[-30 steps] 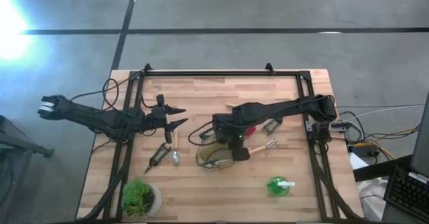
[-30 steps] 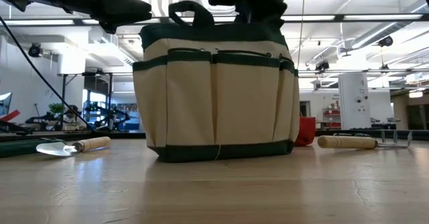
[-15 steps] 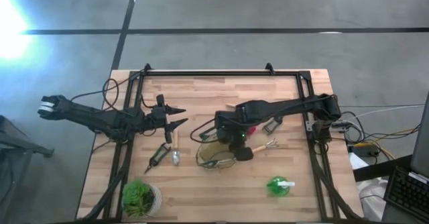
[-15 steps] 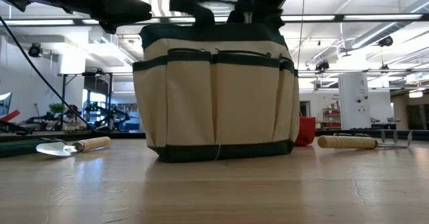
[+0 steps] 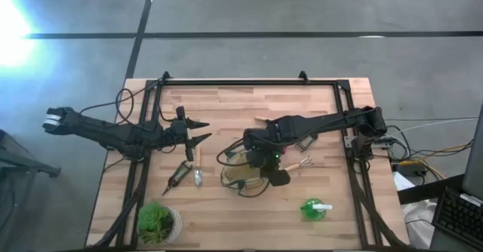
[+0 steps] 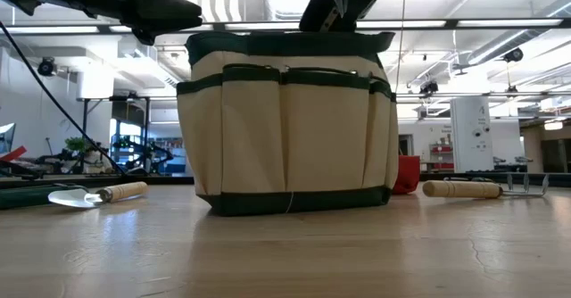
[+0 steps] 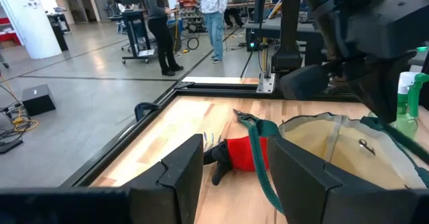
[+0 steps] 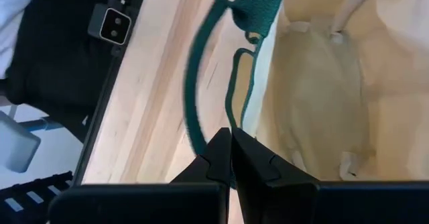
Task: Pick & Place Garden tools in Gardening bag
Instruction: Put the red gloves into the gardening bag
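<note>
While the left gripper (image 5: pixel 198 130) hangs with its fingers apart and empty over the left half of the worktop (image 5: pixel 226 214), the dark pruners (image 5: pixel 177 175) and the wooden-handled silver trowel (image 5: pixel 198 167) lie on the boards just below it, near the leafy plant (image 5: pixel 157 220) at the front corner. Further right stands the gardening bag (image 5: pixel 243 176), upright with its mouth open; no tool shows in the part of the inside that the wrist views reach. Over its right rim sits the right gripper (image 5: pixel 269 163), fingers pressed together, and the right wrist view shows them empty, with a green strap handle (image 8: pixel 201 90) hanging loose beyond them. Behind the bag lies the pink-red item (image 7: pixel 248 153), to its right the rake fork (image 5: pixel 300 164), and nearer the front edge the green spray bottle (image 5: pixel 313 209).

Judged from this, the risk lies in the strap: a snag by the right arm could tip or drag the light fabric bag, knocking the fork or the red item. Should the strap slip free, it may flop across the opening and block tools coming in
</note>
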You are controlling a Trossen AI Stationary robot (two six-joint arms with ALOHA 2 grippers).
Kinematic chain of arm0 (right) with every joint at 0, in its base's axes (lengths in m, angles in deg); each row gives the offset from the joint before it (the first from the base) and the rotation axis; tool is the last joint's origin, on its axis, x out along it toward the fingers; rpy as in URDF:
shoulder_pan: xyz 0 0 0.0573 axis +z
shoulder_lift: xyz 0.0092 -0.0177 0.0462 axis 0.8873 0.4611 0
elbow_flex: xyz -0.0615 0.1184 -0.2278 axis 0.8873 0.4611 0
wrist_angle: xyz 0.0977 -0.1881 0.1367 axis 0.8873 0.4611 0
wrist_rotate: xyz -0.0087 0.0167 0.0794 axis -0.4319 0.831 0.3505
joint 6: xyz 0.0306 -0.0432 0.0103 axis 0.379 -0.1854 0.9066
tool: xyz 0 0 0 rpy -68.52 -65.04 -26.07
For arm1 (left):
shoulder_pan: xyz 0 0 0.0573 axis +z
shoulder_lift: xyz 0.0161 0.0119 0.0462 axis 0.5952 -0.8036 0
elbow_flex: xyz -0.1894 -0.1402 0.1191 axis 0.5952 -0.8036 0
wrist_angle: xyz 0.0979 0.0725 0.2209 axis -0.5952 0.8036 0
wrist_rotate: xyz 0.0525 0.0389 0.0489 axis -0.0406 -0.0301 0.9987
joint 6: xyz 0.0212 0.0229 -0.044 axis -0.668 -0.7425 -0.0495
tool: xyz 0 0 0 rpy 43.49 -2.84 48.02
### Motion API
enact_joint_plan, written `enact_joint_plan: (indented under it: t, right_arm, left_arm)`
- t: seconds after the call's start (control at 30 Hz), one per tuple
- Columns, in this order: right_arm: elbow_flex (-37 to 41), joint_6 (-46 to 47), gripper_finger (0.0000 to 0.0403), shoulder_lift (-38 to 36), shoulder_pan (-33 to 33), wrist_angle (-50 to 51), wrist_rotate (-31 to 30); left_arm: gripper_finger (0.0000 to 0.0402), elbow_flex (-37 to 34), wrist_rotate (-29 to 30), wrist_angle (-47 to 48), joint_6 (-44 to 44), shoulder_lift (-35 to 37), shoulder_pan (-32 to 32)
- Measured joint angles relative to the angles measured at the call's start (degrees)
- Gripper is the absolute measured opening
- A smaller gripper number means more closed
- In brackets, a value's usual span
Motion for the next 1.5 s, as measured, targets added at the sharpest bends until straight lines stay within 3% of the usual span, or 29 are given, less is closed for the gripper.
enact_joint_plan:
  t: [0.33, 0.6, 0.87, 0.97, 1.13, 1.33, 1.5]
  right_arm:
    - [0.0, -0.7, 0.0008, -9.6, 0.0, 4.5, -2.1]
    - [1.7, 7.8, 0.0008, -20.1, 0.6, 7.7, -10.1]
    - [8.8, 16.1, 0.0008, -28.2, 2.0, 5.9, -14.7]
    - [11.6, 18.5, 0.0008, -29.4, 2.2, 4.7, -20.6]
    - [16.9, 23.5, 0.0008, -29.6, 0.6, 6.1, -37.6]
    - [24.5, 26.3, 0.0008, -28.4, -4.7, 0.6, -33.0]
    - [27.1, 28.2, 0.0008, -27.2, -8.5, -0.3, -32.9]
  left_arm:
    - [0.0168, 0.0, 0.0, 0.4, 0.0, 0.0, 0.0]
    - [0.0168, 0.0, 0.0, 0.5, 0.4, 0.0, 0.0]
    - [0.0168, 0.0, 0.0, 0.8, 0.9, 0.0, 0.0]
    - [0.0168, 0.0, 0.0, 0.7, 0.9, 0.0, 0.0]
    - [0.0168, 0.0, 0.0, 0.7, 1.6, 0.0, 0.0]
    - [0.0168, 0.0, 0.0, 0.5, 1.7, 0.0, 0.0]
    - [0.0168, 0.0, 0.2, 0.5, 1.7, 0.0, 0.0]
